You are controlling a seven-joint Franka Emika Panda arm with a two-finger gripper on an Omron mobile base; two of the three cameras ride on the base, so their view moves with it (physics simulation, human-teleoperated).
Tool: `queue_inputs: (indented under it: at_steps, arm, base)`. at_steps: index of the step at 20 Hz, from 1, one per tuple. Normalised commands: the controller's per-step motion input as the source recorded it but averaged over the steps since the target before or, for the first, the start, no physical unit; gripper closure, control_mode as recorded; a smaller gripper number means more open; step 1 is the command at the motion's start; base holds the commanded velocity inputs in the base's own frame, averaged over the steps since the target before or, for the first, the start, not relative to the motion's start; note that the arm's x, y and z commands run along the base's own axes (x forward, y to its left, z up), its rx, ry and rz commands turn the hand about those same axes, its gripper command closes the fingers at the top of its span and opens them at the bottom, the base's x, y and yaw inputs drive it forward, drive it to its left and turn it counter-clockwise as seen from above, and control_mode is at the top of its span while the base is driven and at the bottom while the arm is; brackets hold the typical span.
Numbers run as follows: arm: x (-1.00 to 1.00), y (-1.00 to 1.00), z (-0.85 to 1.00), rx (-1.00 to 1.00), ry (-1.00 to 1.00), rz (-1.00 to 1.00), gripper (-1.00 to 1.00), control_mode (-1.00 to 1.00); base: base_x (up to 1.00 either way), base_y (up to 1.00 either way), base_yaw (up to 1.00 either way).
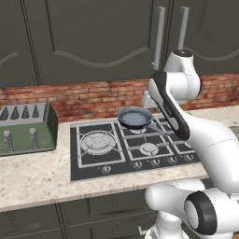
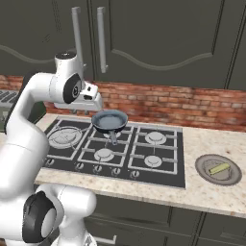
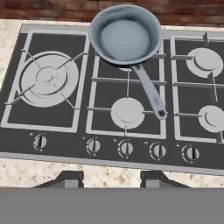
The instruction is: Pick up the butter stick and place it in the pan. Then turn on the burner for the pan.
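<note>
We take the cooktop (image 3: 57, 118) as our landmark, a black gas hob set into the speckled counter (image 2: 202, 192), with dark cabinets (image 1: 93, 37) and a brick backsplash (image 2: 182, 108) behind it. Left of it stands a green toaster (image 1: 25, 128). The arm reaches over the hob's front edge, hand held high and looking down — a surveying pose, we judge, not a reach.

The pan (image 3: 125, 35) sits on a rear burner near the hob's middle, bowl empty, its thin handle running toward the front knobs (image 3: 126, 148). That burner (image 3: 126, 68) is almost wholly covered; just a sliver of its cap peeks from under the bowl, so we match the knob to it by position alone.

To the right of the hob, well apart from the pan, a small round plate (image 2: 230, 178) on the counter carries the butter stick (image 2: 218, 168) — untouched, so the pick is not yet done.

The gripper (image 3: 108, 180) shows just two dark fingertips at the bottom of the hand view, standing wide apart with nothing between them; the rest of the fingers is cut off.
</note>
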Motion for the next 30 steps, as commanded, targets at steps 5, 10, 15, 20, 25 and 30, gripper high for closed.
queue_inputs:
  at_steps: [5,10,15,20,25,30]
  arm:
    - [-0.12,-0.31,0.00,0.00,0.04,0.00,-1.00,-1.00]
    - [-0.29,-0.87,-0.05,0.00,0.06,-0.04,-1.00,-1.00]
    - [-0.19,-0.89,-0.12,0.00,0.09,-0.05,-1.00,-1.00]
    - [-0.09,-0.83,-0.13,0.00,0.10,-0.04,-1.00,-1.00]
    - [0.00,-0.77,-0.12,0.00,0.13,-0.06,-1.00,-1.00]
    - [0.00,-0.71,-0.08,0.00,0.16,-0.06,-1.00,-1.00]
  base:
    - [0.00,0.00,0.00]
    - [0.00,0.00,0.00]
    - [0.00,0.00,0.00]
    - [0.00,0.00,0.00]
    - [0.00,0.00,0.00]
    - [0.00,0.00,0.00]
